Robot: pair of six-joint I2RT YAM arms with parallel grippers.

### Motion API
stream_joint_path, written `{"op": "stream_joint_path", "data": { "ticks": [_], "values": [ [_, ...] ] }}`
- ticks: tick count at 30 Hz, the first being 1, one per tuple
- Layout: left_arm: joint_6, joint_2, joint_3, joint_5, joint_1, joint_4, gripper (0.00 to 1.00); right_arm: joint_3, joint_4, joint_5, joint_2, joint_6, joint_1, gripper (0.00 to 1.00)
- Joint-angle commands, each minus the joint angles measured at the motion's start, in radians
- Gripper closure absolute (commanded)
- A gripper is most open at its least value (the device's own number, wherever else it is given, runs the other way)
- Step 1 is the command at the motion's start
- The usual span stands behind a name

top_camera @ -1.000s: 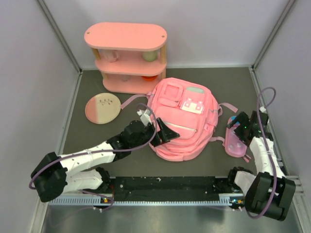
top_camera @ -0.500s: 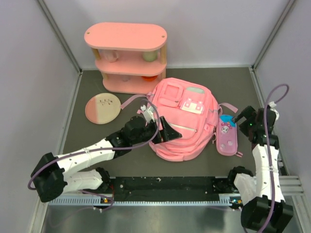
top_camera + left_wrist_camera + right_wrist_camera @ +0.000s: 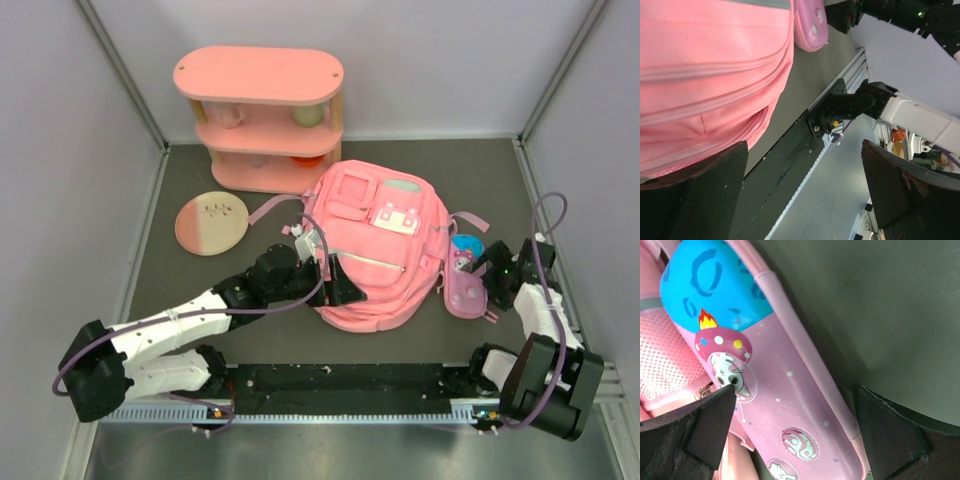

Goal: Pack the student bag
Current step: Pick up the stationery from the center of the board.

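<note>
The student bag (image 3: 375, 250) is a pink backpack lying front-up in the middle of the table; it also fills the upper left of the left wrist view (image 3: 705, 65). My left gripper (image 3: 342, 280) is open at its near left edge, with one finger (image 3: 690, 200) against the fabric and nothing between the jaws (image 3: 802, 195). A flat pink pencil case (image 3: 465, 280) with a blue end lies along the bag's right side. My right gripper (image 3: 482, 272) is open and low over it, the case (image 3: 790, 405) lying between the spread fingers (image 3: 900, 440), not clamped.
A pink three-tier shelf (image 3: 258, 120) holding cups stands at the back left. A round pink and beige plate (image 3: 211, 222) lies in front of it. A black rail (image 3: 340, 385) runs along the near edge. Grey walls close in both sides.
The pencil case went from tilted in front of the right gripper to lying flat against the bag. The right gripper lifted away, then came down over it. The left gripper shifted slightly toward the near edge.
</note>
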Motion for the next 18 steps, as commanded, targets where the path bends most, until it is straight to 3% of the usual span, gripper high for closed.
{"op": "stream_joint_path", "data": {
  "ticks": [1, 9, 16, 18],
  "values": [
    [0.006, -0.062, -0.051, -0.01, 0.001, 0.015, 0.01, -0.033, 0.12, -0.135, 0.024, -0.026, 0.002, 0.01],
    [0.035, -0.056, -0.037, -0.015, 0.001, -0.001, 0.01, -0.077, 0.173, -0.337, 0.015, 0.008, 0.002, 0.08],
    [0.014, -0.029, -0.014, -0.024, 0.001, 0.025, 0.01, -0.082, 0.188, -0.422, -0.132, 0.029, 0.002, 0.35],
    [0.012, -0.019, -0.011, -0.021, 0.001, 0.031, 0.01, -0.083, 0.208, -0.425, -0.168, 0.037, 0.0, 0.38]
  ]
}}
